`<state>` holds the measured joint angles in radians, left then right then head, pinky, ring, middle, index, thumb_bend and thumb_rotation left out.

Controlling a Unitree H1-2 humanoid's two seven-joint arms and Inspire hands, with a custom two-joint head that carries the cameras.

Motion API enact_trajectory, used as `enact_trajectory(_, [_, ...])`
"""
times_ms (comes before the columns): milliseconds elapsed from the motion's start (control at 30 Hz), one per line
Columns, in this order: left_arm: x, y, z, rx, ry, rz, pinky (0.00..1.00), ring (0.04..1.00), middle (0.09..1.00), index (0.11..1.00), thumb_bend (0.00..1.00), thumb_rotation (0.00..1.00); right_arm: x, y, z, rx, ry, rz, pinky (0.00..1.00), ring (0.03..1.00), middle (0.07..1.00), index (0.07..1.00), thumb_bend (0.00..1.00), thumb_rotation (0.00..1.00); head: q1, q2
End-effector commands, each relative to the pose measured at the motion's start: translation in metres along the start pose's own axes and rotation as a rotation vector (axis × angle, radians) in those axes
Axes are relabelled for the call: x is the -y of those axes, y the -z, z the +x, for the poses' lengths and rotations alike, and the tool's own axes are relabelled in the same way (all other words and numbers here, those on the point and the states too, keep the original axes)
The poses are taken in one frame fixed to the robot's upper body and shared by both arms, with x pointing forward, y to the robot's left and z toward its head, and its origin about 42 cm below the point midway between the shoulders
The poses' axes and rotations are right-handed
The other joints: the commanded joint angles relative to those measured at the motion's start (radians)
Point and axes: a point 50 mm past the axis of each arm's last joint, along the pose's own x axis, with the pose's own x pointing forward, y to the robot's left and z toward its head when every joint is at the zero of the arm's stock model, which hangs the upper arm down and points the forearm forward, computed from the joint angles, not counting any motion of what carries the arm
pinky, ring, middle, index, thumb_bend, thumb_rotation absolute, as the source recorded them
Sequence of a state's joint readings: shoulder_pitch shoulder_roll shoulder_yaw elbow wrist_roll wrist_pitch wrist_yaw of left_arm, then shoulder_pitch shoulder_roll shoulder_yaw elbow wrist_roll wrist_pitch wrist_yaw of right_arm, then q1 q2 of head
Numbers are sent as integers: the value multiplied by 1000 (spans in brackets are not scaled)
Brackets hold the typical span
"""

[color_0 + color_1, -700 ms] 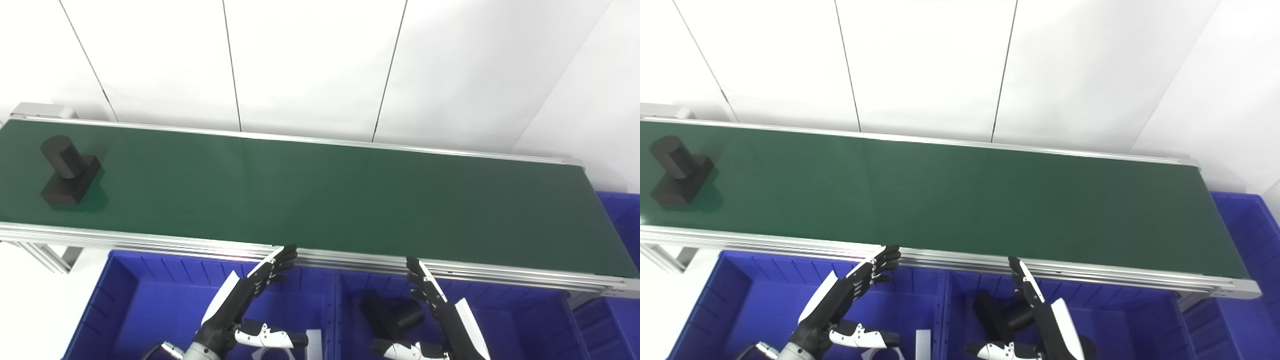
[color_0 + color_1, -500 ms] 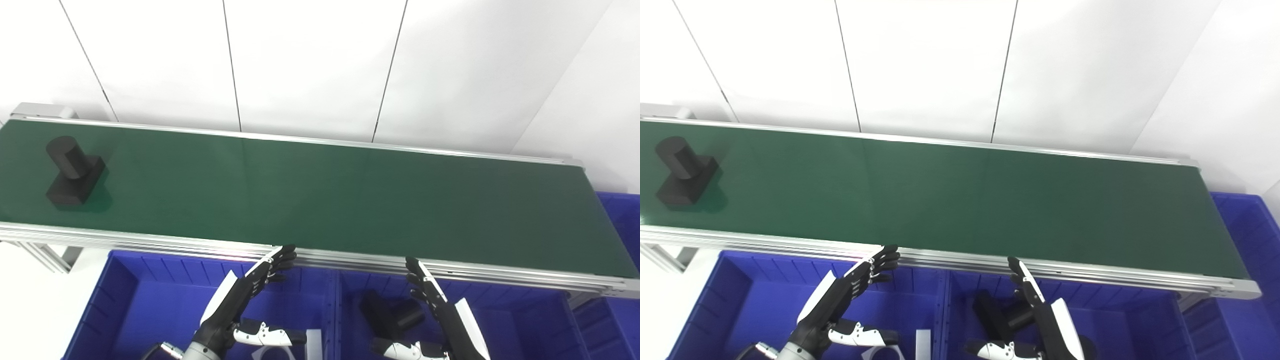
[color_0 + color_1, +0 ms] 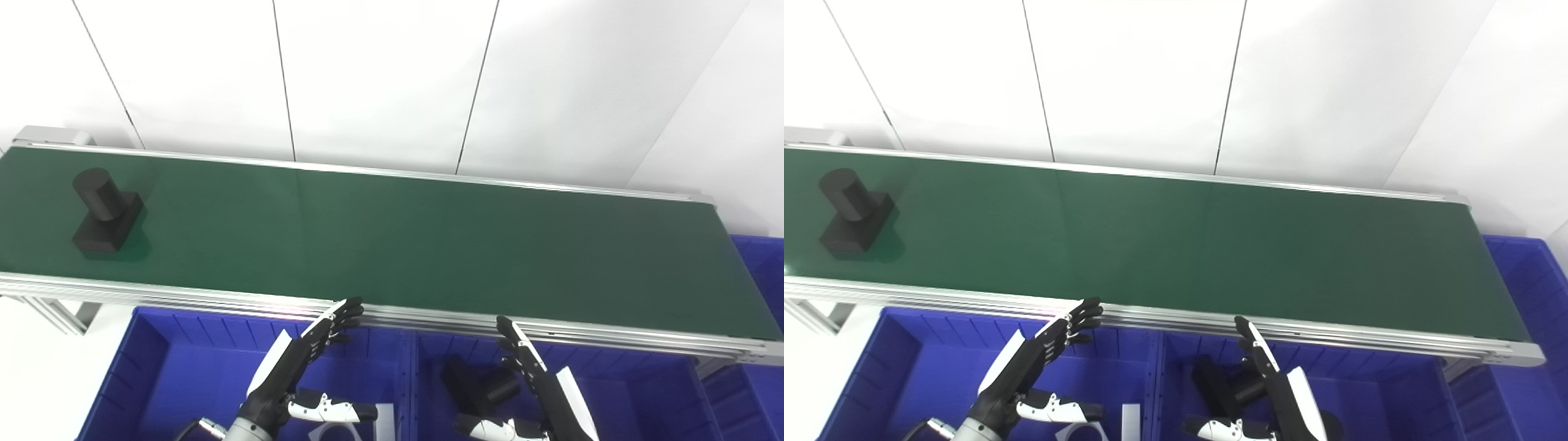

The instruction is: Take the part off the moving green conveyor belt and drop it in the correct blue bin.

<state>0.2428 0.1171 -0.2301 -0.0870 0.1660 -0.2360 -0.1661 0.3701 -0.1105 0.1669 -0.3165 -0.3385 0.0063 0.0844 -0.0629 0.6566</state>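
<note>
Grip the rigid, likely light black block-and-cylinder part point(image 3: 105, 211) by its upright cylinder; both hands' fingers point(image 3: 335, 318) are apart, holding nothing.

- A white panelled wall point(image 3: 380, 79) fills the upper part of the view; thin dark seams point(image 3: 283, 79) run down it and split it into broad panels.
- A silver aluminium frame point(image 3: 184, 295) runs along the near edge, made of grooved rails laid side by side.
- A thin silver rail point(image 3: 490, 181) lines the far edge.
- At the far left end sits a grey metal end housing point(image 3: 52, 135).
- Below the left end, slanted aluminium support legs point(image 3: 58, 312) stand over a pale floor point(image 3: 37, 380).
- A white card or label point(image 3: 384, 422) shows at the bottom edge; its details cannot be made out.
</note>
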Motion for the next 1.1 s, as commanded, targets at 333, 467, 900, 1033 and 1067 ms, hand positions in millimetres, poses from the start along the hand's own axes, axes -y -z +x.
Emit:
enact_trajectory(333, [-2, -7, 7, 74, -23, 10, 804, 867, 901, 908, 918, 347, 2, -8, 3, 74, 34, 2, 831, 907, 941, 955, 852, 321, 11, -17])
enact_trajectory(467, [-2, -6, 7, 76, -22, 11, 808, 867, 901, 905, 916, 346, 2, -8, 3, 76, 37, 0, 829, 908, 942, 955, 848, 322, 14, -20])
enact_trajectory(900, [1, -3, 9, 82, -18, 12, 805, 859, 899, 906, 914, 359, 5, -3, 3, 73, 36, -5, 840, 912, 946, 955, 849, 319, 20, -32])
enact_trajectory(1033, [4, -2, 9, 77, -16, -6, 813, 868, 906, 909, 915, 340, 7, -1, 2, 71, 35, -1, 831, 911, 948, 958, 851, 319, 33, -36])
enact_trajectory(1067, [5, -2, 10, 76, -16, -5, 812, 868, 906, 910, 918, 342, 8, -1, 2, 69, 35, -2, 829, 911, 947, 957, 854, 319, 38, -35])
